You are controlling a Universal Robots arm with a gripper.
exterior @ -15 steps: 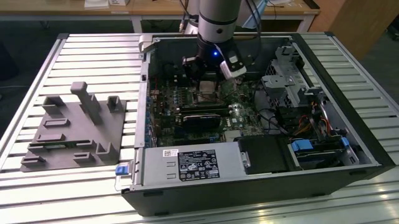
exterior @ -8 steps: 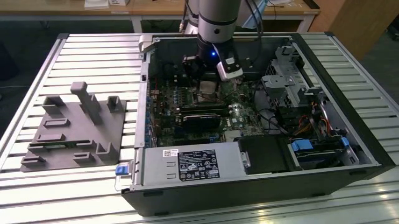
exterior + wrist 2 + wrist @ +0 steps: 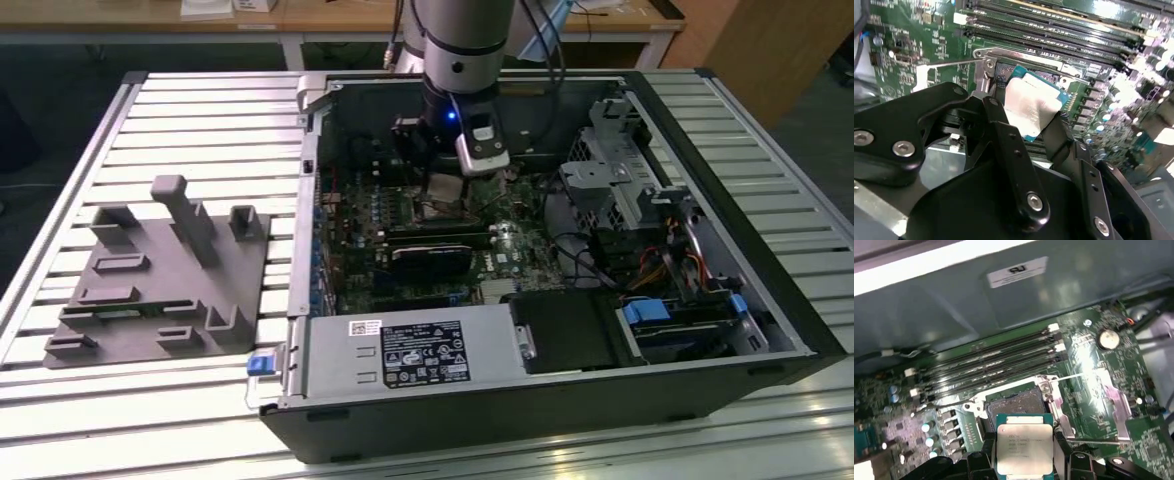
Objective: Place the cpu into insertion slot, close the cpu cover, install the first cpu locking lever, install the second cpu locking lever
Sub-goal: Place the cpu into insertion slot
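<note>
Gripper (image 3: 1024,462) holds the cpu (image 3: 1024,445) clamped by its edges near the insertion slot (image 3: 1013,407); seemingly tilted, it could seat skewed.

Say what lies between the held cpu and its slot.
Nothing: in the first wrist view, the flat square grey-topped cpu hangs over the dark square insertion slot.

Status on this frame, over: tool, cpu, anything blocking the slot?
Tool shut on the cpu, held close by the open insertion slot, not seated. Cpu cover swung open, off the slot. Nothing seen blocking the slot.
</note>
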